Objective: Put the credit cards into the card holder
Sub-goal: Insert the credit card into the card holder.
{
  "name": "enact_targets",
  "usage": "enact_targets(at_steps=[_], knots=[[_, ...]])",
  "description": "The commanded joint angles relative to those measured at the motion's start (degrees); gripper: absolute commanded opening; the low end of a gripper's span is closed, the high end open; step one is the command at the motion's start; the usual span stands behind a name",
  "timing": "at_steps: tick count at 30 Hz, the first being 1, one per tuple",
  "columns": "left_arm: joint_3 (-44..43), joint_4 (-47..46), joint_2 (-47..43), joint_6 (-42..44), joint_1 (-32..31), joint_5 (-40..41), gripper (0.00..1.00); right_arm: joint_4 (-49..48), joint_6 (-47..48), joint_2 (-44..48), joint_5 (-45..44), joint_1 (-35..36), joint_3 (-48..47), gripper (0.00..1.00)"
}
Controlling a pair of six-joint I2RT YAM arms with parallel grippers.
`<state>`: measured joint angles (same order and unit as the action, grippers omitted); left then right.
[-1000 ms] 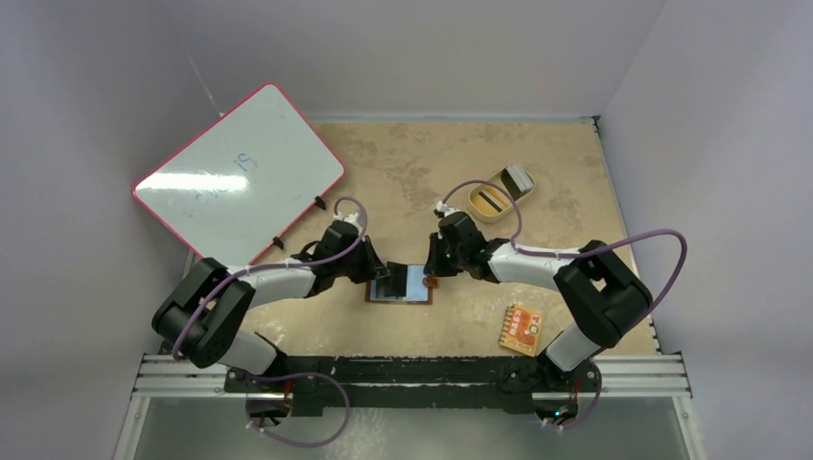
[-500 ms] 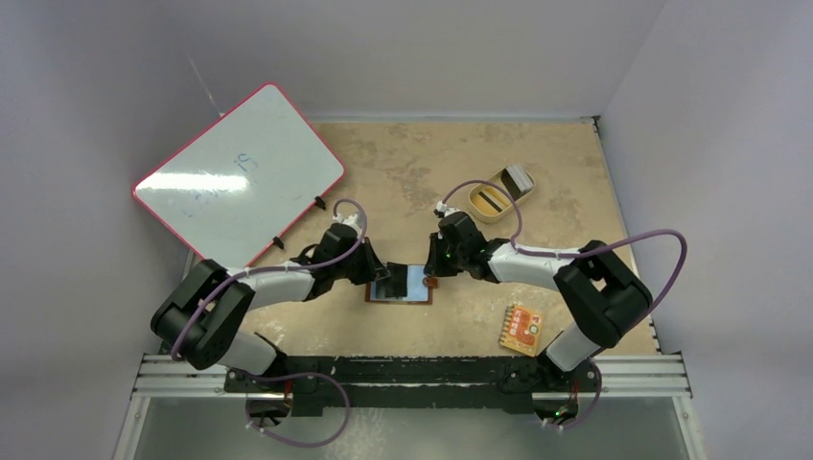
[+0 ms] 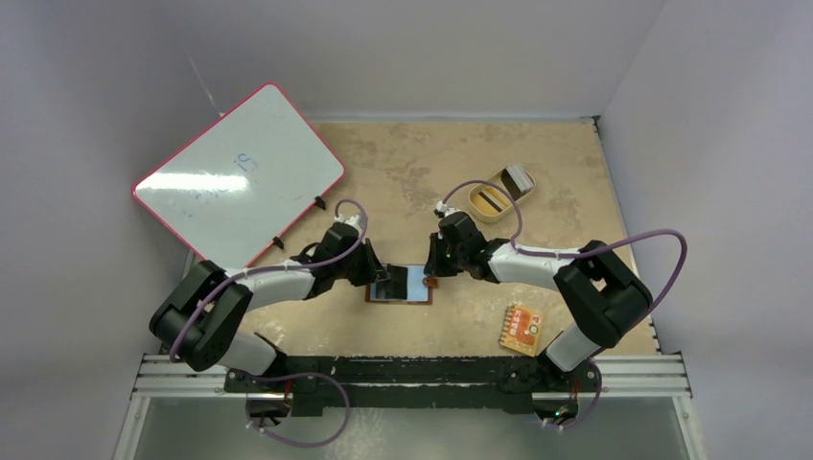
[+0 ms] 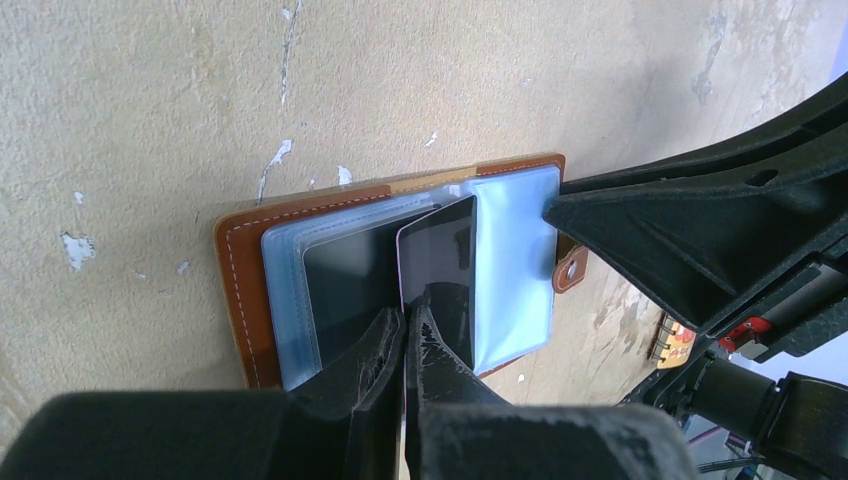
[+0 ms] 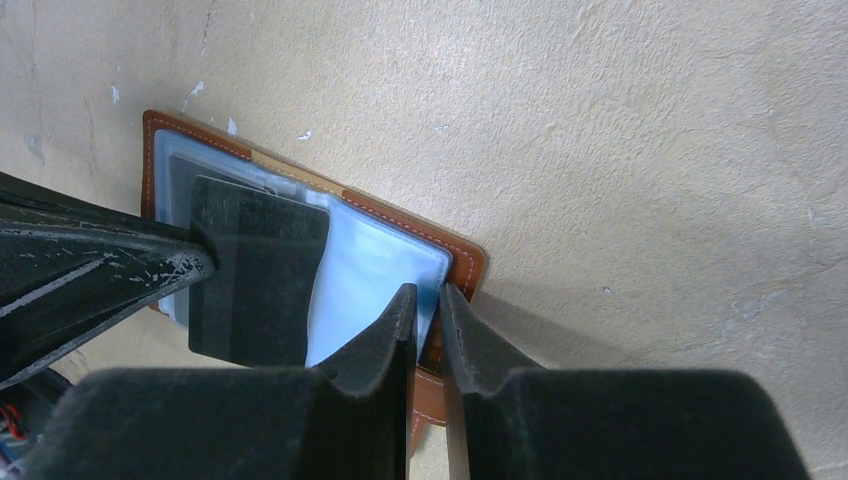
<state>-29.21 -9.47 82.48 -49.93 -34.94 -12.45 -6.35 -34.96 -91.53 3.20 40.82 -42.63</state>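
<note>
Brown leather card holder (image 3: 412,286) lies open and flat on the bench (image 3: 403,163), near the front edge, between the two arms. Bluish-grey clear pockets face up.

Left gripper (image 3: 382,275): fingers pressed together on a black credit card (image 4: 440,260), pinched by its near edge. The card stands tilted over the pockets at the middle of the card holder, its far edge down against the clear plastic. Whether that edge is inside a pocket cannot be told.

A second card (image 4: 345,285), dark, shows through the clear pocket on the card holder's left half.

Right gripper (image 5: 428,300): jaws almost together, clamped on the right edge of the card holder, where clear pocket and stitched leather meet. The snap tab (image 4: 570,268) sits just beside that gripper.

Tan oval dish (image 3: 499,196) rests well apart at the far right, something dark inside. Orange-red spiral notebook lies near the right arm's base. A red-rimmed whiteboard (image 3: 240,172) leans at far left.
</note>
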Motion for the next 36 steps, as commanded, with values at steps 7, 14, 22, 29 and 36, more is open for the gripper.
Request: enact_targets(at_steps=[7, 14, 22, 29, 36], knots=[[-2.26, 3.56, 2.25, 1.54, -0.75, -1.83, 0.00, 0.75, -0.61, 0.12, 0.40, 0.23, 0.96, 0.18], [-2.14, -1.43, 4.17, -1.76, -0.73, -2.26, 0.00, 0.72, -0.73, 0.11, 0.49, 0.27, 0.82, 0.21], [-0.77, -2.84, 4.07, -4.66, -0.70, 1.09, 0.00, 0.03, -2.17, 1.17, 0.31, 0.23, 2.16, 0.21], [0.32, -2.31, 1.61, -5.30, -0.72, 5.00, 0.00, -0.37, -3.10, 1.97, -0.13, 0.29, 3.65, 0.21], [2.63, -7.16, 1.33, -7.80, -1.53, 4.05, 0.00, -1.24, -4.06, 2.61, 0.23, 0.24, 4.67, 0.20]])
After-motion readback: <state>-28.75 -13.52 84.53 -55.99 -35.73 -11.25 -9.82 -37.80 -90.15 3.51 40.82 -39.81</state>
